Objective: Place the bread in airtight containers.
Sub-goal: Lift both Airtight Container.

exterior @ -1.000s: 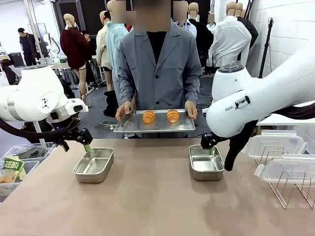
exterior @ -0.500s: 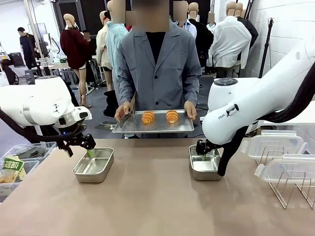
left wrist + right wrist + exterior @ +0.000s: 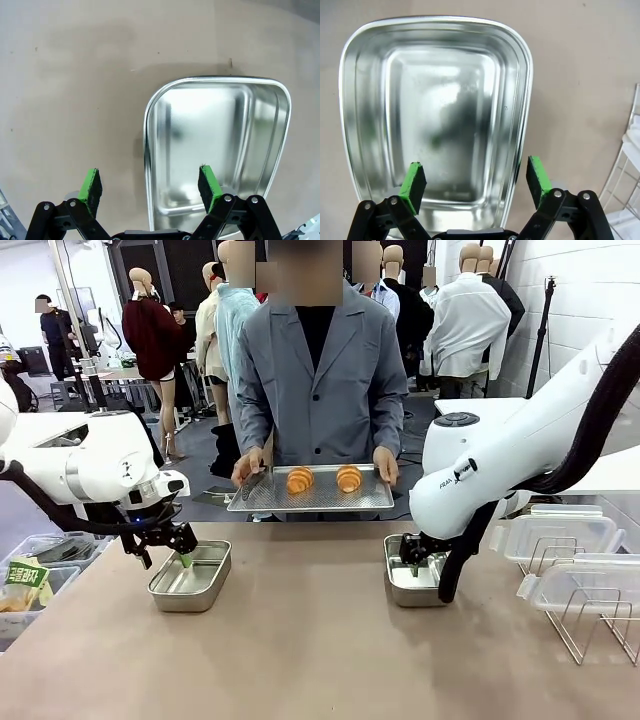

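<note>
1. The left fingers (image 3: 209,182) are spread wide and hold nothing. One green pad is over the left tub (image 3: 192,580) and the other is over the bare worktop (image 3: 320,660), with the tub's rim between them.
2. The right fingers (image 3: 413,181) are spread wide too and hold nothing. One pad is over the right tub (image 3: 404,586) and the other is just outside its rim.
3. Both steel tubs sit on the worktop, well apart, with no lids on and nothing inside.
4. The bread is on a flat steel tray (image 3: 320,502) — one croissant (image 3: 300,479) lies beside the other croissant (image 3: 349,477).
5. A person at the far side holds the tray up, with one hand (image 3: 247,468) at one end and the other hand (image 3: 386,464) at the other end.
6. Clear lids (image 3: 555,530) and a wire rack (image 3: 590,625) are at the robot's right.
</note>
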Motion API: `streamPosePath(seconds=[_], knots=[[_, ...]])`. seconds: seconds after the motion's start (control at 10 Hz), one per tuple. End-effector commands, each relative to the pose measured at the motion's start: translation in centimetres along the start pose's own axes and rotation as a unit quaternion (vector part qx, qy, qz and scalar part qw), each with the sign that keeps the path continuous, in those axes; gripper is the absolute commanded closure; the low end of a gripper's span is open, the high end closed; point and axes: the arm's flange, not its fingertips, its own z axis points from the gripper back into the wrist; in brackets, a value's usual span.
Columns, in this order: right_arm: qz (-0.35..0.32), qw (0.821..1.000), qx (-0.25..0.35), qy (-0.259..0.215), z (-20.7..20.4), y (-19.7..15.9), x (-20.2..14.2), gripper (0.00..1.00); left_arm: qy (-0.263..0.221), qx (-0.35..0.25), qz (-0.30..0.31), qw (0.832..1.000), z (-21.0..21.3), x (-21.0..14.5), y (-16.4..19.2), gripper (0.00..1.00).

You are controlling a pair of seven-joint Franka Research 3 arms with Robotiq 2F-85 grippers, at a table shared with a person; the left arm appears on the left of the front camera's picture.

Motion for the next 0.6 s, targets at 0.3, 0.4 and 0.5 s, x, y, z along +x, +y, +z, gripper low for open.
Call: streamPosePath(seconds=[0.3, 0.4, 0.5], knots=[[-0.046, 0.999, 0.023, -0.006, -0.87, 0.05, 1.28, 0.55, 0.015, -0.017, -0.019, 1.0, 0.27, 0.51, -0.15, 0.48], [-0.05, 0.998, 0.022, -0.006, -0.93, -0.06, 1.34, 0.75, 0.014, -0.014, -0.019, 1.0, 0.24, 0.45, -0.14, 0.67], [-0.054, 0.998, 0.022, -0.007, -0.94, -0.12, 1.31, 0.95, 0.014, -0.012, -0.019, 1.0, 0.25, 0.39, -0.11, 0.87]])
